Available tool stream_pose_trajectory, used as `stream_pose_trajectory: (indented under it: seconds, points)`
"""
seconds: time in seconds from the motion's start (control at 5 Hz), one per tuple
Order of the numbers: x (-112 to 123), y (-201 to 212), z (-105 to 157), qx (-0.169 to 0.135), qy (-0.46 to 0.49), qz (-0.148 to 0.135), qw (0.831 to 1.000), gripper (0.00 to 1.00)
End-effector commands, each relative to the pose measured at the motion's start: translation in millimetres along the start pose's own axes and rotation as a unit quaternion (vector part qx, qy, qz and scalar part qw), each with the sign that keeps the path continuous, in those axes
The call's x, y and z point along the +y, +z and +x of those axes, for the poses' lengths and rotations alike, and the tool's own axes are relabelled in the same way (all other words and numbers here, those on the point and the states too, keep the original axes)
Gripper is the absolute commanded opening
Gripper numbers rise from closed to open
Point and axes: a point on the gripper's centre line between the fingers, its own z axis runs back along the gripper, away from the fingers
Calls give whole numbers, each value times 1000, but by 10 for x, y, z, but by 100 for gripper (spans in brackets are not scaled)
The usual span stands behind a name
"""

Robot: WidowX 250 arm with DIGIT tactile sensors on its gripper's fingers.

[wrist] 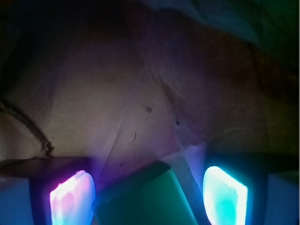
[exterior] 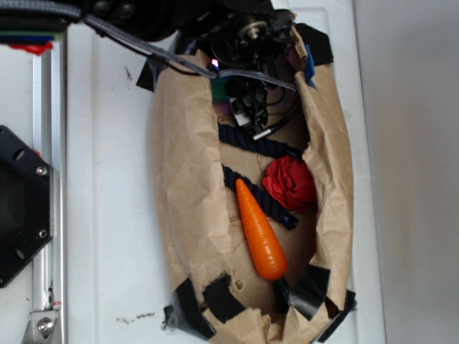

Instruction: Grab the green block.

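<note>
We see our gripper [wrist: 149,197] spread wide in the wrist view, one glowing pad [wrist: 72,196] to the left and the other to the right with a clear gap between them. From the exterior view, our arm [exterior: 247,43] reaches down from the top edge, wrist pointing downward.

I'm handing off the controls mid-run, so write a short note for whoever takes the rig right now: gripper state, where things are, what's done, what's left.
Gripper: down inside the top end of the brown paper bag, jaws open, holding nothing.
Green block: in the wrist view it lies on the paper between the two lit fingertips, not pinched. In the exterior view only a green sliver shows beside the gripper.
Other contents: orange carrot, red wad and dark rope lie lower in the bag, away from the gripper.
Done: gripper lined up over the block.
Left: close on the block, then lift.
</note>
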Motion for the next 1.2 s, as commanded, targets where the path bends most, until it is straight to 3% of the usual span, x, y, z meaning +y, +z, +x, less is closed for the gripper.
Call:
stream_pose_trajectory:
  seconds: [0.0, 0.6, 0.8, 1.0]
  points:
    - [62, 56, -44, -11, -4, 1, 1000, 0]
    - [9, 181, -125, -23, -6, -12, 1000, 0]
    - [-251, 616, 95, -53, -7, -56, 997, 0]
    - [-579, 1109, 141, -92, -28, -110, 989, 0]
